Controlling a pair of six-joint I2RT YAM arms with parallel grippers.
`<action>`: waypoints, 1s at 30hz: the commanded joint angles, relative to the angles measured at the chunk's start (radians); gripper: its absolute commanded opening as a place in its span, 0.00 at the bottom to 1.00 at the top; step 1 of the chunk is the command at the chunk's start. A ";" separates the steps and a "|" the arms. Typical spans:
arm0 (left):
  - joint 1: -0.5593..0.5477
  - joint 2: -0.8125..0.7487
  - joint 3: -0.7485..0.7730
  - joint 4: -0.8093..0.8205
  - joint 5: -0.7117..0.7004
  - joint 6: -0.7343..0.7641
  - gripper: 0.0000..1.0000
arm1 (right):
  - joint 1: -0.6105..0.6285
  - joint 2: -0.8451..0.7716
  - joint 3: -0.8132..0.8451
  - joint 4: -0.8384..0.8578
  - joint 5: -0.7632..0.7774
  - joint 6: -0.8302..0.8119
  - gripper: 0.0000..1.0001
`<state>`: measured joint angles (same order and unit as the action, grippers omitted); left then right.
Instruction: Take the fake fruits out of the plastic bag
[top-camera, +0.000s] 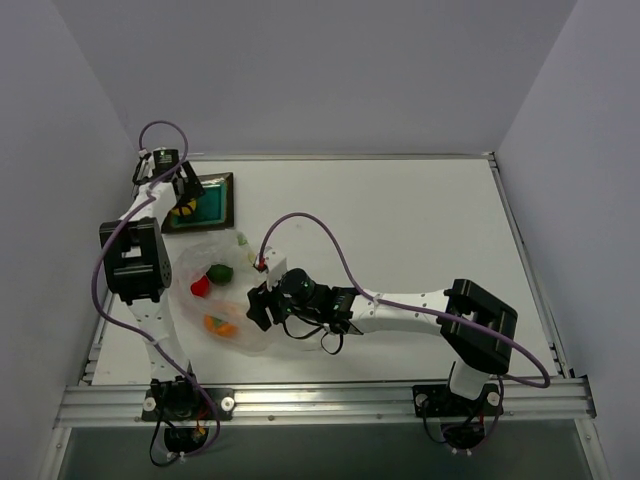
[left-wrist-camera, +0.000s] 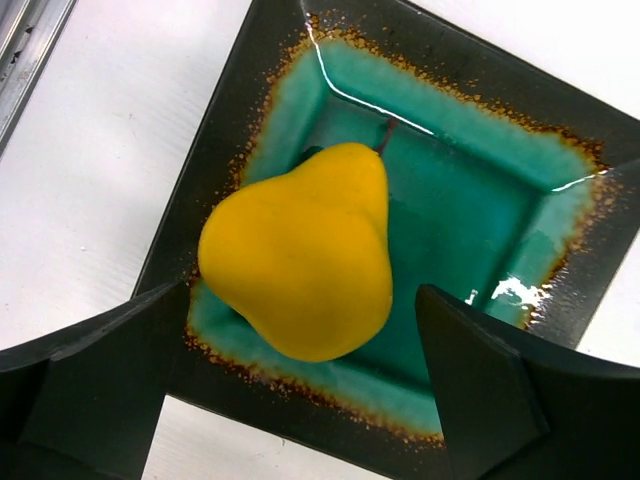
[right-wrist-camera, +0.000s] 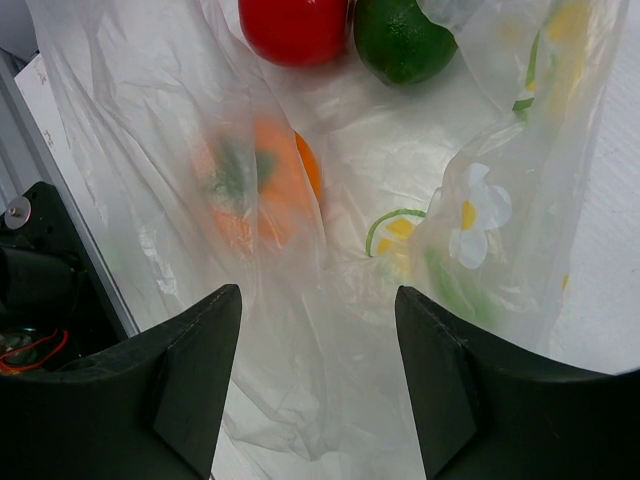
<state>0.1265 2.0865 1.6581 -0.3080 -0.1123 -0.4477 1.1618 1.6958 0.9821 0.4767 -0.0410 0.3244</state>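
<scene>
Yellow pear: it is out of the bag and lies on its side in the teal centre of the square tray.
Pear axis: in the left wrist view the long axis runs from lower left to upper right. The wide end is toward the camera and the thin brown stem points to the far side of the tray.
Left gripper: released. It hangs over the tray with one dark finger on each side of the wide end of the pear, and a narrow gap shows at both sides.
Plastic bag: it lies crumpled on the white table, just beside the tray on the near side.
Fruits in the bag: the red fruit and the green fruit touch each other. The orange fruit is apart from them, blurred behind a fold of film.
Right gripper: the fingers stand apart at the edge of the bag. Loose film lies in the gap, with no pinch visible.
Only in the right wrist view: a printed flower on the bag.
Only in the top view: the two arms work well apart, the left at the far left corner.
</scene>
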 joint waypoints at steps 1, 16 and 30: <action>-0.001 -0.104 0.042 0.015 0.029 -0.017 0.96 | -0.010 -0.044 0.020 -0.009 0.023 -0.013 0.59; -0.092 -1.014 -0.478 -0.202 0.112 -0.145 0.47 | -0.013 0.010 0.041 0.076 0.036 0.082 0.15; -0.816 -1.321 -0.586 -0.618 -0.143 -0.313 0.03 | -0.030 -0.093 -0.097 0.105 0.138 0.130 0.04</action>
<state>-0.5964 0.7376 1.0962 -0.8299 -0.1345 -0.6792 1.1446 1.6497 0.8959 0.5365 0.0475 0.4362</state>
